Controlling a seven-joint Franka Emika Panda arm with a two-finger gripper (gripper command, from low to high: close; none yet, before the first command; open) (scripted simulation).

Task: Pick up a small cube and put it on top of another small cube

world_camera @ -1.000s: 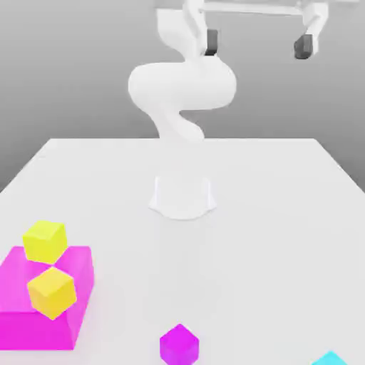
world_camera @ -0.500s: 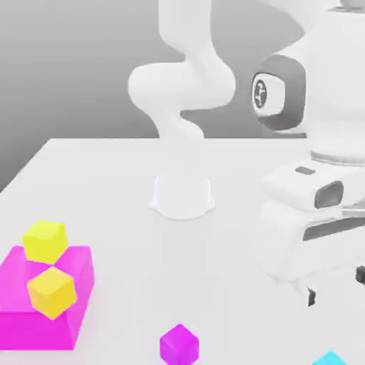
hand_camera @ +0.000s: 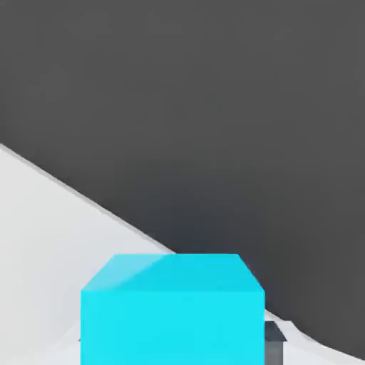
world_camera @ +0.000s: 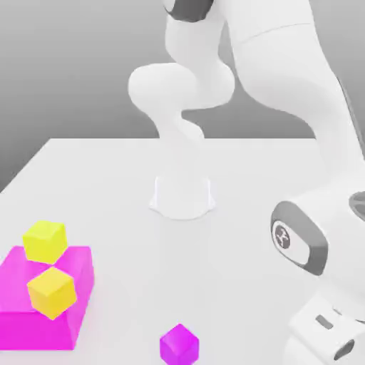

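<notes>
A cyan cube (hand_camera: 171,310) looms close in the hand view, resting on the white table. My gripper (hand_camera: 171,351) straddles it, and one dark finger (hand_camera: 275,342) presses against its side, so the jaws stand shut on it. In the exterior view my hand (world_camera: 324,335) is low at the front of the exterior view's right, covering that spot. A small magenta cube (world_camera: 179,344) sits at the front middle, apart from the hand. Two yellow cubes (world_camera: 45,241) (world_camera: 51,291) rest on a large magenta block (world_camera: 71,314).
The arm's round base (world_camera: 182,196) stands mid-table, with the white arm (world_camera: 285,85) arching over it to the exterior view's right. The large magenta block fills the front corner on the exterior view's left. The table edge runs just beyond the cyan cube in the hand view.
The arm swung from high above down to the front of the exterior view's right. Its hand now covers the spot where the cyan cube showed, and the jaws have closed on that cube.
</notes>
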